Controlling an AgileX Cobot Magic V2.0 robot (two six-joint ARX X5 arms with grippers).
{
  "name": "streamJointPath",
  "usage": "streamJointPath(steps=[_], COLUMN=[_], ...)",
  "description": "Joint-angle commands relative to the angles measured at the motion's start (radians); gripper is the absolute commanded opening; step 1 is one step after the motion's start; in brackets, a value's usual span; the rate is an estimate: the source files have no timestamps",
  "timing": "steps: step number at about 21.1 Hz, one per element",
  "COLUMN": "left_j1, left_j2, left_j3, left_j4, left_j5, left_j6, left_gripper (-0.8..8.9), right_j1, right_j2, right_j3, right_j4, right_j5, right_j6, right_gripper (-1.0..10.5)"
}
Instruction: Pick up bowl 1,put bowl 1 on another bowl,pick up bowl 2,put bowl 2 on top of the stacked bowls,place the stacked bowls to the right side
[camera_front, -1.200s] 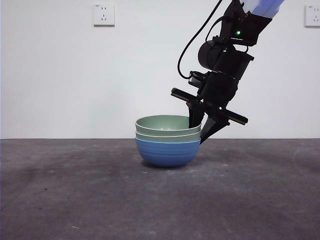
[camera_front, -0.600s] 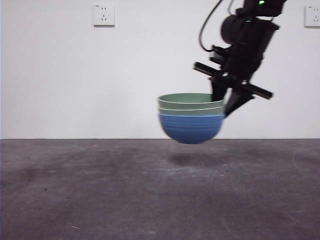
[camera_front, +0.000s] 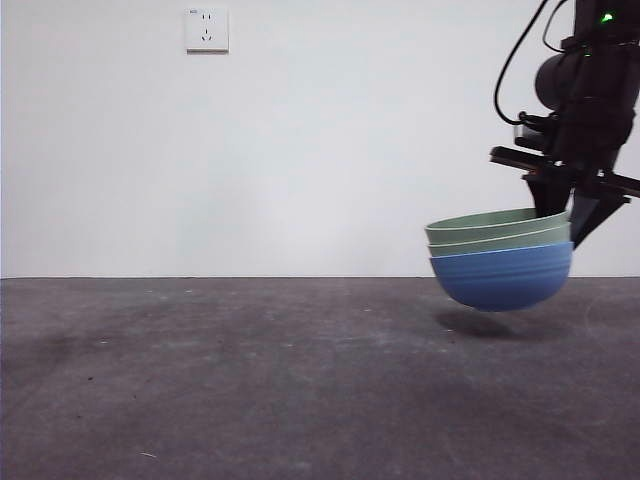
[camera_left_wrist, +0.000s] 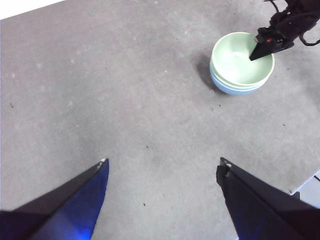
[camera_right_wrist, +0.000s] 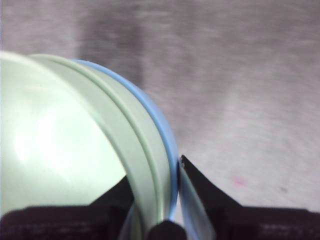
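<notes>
The right gripper (camera_front: 572, 215) pinches the rims of the stacked bowls (camera_front: 500, 258), one jaw inside the top green bowl and the other outside against the blue bowl (camera_front: 503, 277) that carries the two green ones. The stack hangs clear of the table (camera_front: 250, 380), over its right side, with a soft shadow on the surface just below it. It tilts: the pinched side rides higher than the far side.

The step in hand looks like the last one, setting the stack down on the right. The hold is on one edge only, so the bowls' weight pulls away from the jaws. Lowering slowly should keep the tilted stack from swinging or slipping. The low side of the blue bowl would probably touch first, so it seems wise to let the base settle flat before the jaws open. Opening too early could drop the stack or shake the nested bowls apart. Lifting straight up afterward should keep the inner jaw from catching the green rim.

The left gripper (camera_left_wrist: 162, 172) waits well apart from the bowls, jaws spread and holding nothing.
</notes>
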Motion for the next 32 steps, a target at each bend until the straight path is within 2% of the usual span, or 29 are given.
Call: streamJointPath(steps=[1,5,11,15,17,19,21,28,32], left_j1=[-0.002,-0.002,-0.002,-0.002,-0.002,-0.002,-0.002,-0.002,-0.002], left_j2=[0.0,0.0,0.0,0.0,0.0,0.0,0.0,0.002,0.002], left_j3=[0.0,0.0,0.0,0.0,0.0,0.0,0.0,0.0,0.0], left_j4=[0.02,0.041,0.047,0.047,0.047,0.047,0.047,0.047,0.047], left_j5=[0.001,0.002,0.002,0.002,0.002,0.002,0.002,0.002,0.002], left_j6=[0.012,0.012,0.011,0.011,0.011,0.011,0.011,0.011,0.012], left_gripper=[3.65,3.65,3.64,3.64,3.65,3.65,3.65,3.65,3.65], right_j1=[-0.013,-0.025,-0.028,-0.032,-0.035,-0.035,-0.035,-0.035,-0.037], right_j2=[0.008,0.009,0.009,0.009,0.009,0.009,0.009,-0.004,-0.124], right_j3=[-0.003,-0.031,-0.159,-0.167,-0.167,-0.167,-0.167,-0.167,-0.167], right_j4=[-0.015,-0.014,0.077,0.075,0.062,0.062,0.063,0.078,0.08], right_j5=[-0.009,-0.011,-0.016,-0.013,-0.012,-0.013,-0.014,-0.016,-0.01], right_j6=[-0.021,-0.039,-0.049,-0.054,-0.054,-0.054,-0.054,-0.053,-0.053], right_gripper=[-0.1,-0.1,-0.1,-0.1,0.8,2.5,3.5,3.6,3.6])
